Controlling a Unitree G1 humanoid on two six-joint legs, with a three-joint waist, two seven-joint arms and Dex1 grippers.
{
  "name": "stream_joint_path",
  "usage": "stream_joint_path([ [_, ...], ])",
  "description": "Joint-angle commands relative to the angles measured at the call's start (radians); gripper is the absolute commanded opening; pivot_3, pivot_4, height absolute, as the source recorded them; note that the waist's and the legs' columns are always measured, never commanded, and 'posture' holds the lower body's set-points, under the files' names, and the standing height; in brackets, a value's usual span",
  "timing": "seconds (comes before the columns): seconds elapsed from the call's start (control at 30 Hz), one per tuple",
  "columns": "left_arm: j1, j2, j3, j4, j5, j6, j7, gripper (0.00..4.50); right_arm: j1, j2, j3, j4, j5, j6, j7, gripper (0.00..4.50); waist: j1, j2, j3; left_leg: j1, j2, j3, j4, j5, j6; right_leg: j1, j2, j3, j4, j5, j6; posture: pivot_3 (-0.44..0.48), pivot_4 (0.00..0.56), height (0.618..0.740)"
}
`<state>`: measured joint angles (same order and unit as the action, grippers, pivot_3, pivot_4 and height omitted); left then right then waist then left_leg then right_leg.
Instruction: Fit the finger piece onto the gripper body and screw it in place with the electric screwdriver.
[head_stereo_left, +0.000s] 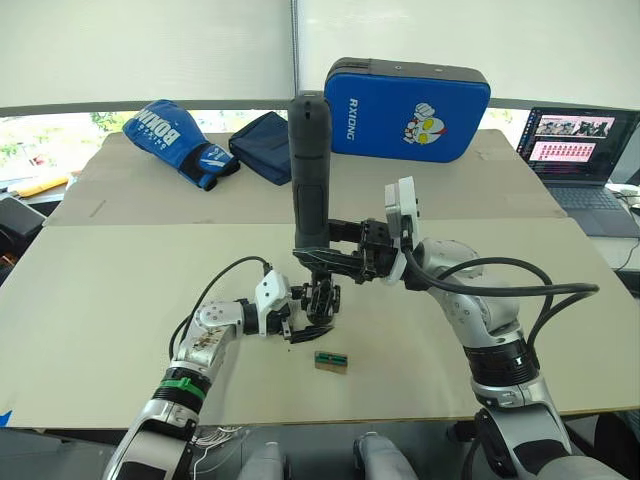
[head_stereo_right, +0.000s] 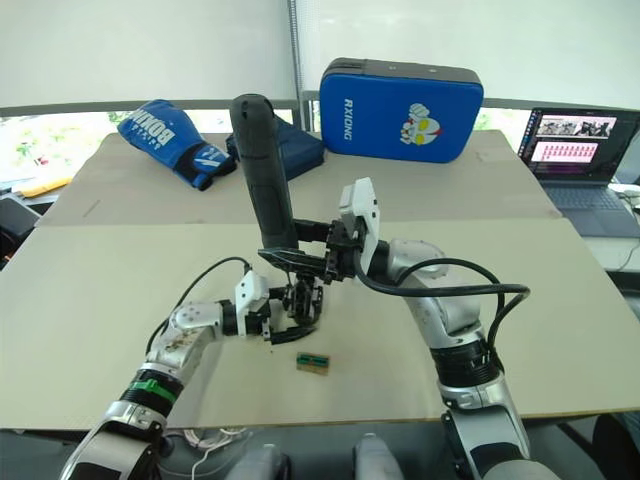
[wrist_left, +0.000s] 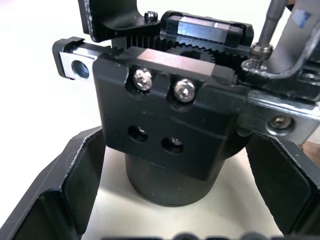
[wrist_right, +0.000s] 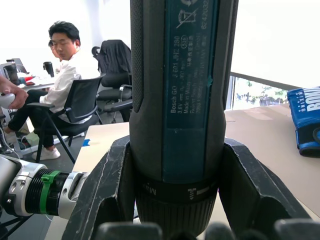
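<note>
Left wrist view: chunky black gripper body w/ silver screws (wrist_left: 170, 135) sits between spread left gripper (head_stereo_left: 300, 325) fingers — contact unclear. Right gripper (wrist_right: 175, 200) clamps thick black electric screwdriver (head_stereo_left: 310, 170) upright — bit tip on a screw, finger piece indistinct.

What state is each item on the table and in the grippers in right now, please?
Electric screwdriver: upright, clamped in the right gripper, bit down on a screw.
Gripper body: standing on the table, between the left gripper's fingers.
Green-topped block: lying loose on the table.
Laptop: open, screen lit.
Boxing glove: lying untouched.
</note>
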<state>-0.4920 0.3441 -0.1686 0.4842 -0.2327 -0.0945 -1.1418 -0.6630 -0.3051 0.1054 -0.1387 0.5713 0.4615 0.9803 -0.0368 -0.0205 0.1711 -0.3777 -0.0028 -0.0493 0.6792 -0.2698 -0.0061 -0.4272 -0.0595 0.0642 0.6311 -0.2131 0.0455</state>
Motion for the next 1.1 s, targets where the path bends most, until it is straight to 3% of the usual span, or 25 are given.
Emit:
stream_joint_path([
  [0.03,-0.001,-0.006,0.001,0.03,0.017,-0.028,-0.006,4.5,-0.007,-0.002,-0.018,-0.051,0.014,-0.026,0.0,1.9,0.0,0.0,0.0,0.0,0.0,0.0,0.0,0.0,0.0,0.0,0.0,0.0,0.0,0.0,0.0,0.0,0.15,0.74],
  [0.1,0.0,-0.006,0.0,0.035,0.018,-0.037,-0.01,4.5,-0.007,-0.002,-0.017,-0.051,0.014,-0.025,0.0,1.9,0.0,0.0,0.0,0.0,0.0,0.0,0.0,0.0,0.0,0.0,0.0,0.0,0.0,0.0,0.0,0.0,0.15,0.74],
  [0.13,0.001,-0.007,-0.001,0.037,0.018,-0.04,-0.013,4.23,-0.007,-0.002,-0.017,-0.051,0.013,-0.025,0.0,1.9,0.0,0.0,0.0,0.0,0.0,0.0,0.0,0.0,0.0,0.0,0.0,0.0,0.0,0.0,0.0,0.0,0.15,0.74],
  [0.3,0.012,-0.006,-0.005,0.034,0.02,-0.047,-0.022,2.31,-0.006,-0.003,-0.016,-0.054,0.014,-0.021,-0.001,1.9,0.0,0.0,0.0,0.001,0.0,0.0,0.0,0.0,0.0,0.0,0.0,0.0,0.0,0.0,0.0,0.0,0.15,0.74],
  [1.1,0.021,-0.015,-0.008,0.05,0.048,-0.061,-0.008,2.31,0.085,-0.001,0.048,-0.009,-0.069,-0.083,-0.02,1.9,-0.001,0.0,-0.004,0.005,0.0,0.0,0.0,0.0,0.0,0.005,0.0,0.0,0.0,0.0,0.0,0.0,0.15,0.74],
])
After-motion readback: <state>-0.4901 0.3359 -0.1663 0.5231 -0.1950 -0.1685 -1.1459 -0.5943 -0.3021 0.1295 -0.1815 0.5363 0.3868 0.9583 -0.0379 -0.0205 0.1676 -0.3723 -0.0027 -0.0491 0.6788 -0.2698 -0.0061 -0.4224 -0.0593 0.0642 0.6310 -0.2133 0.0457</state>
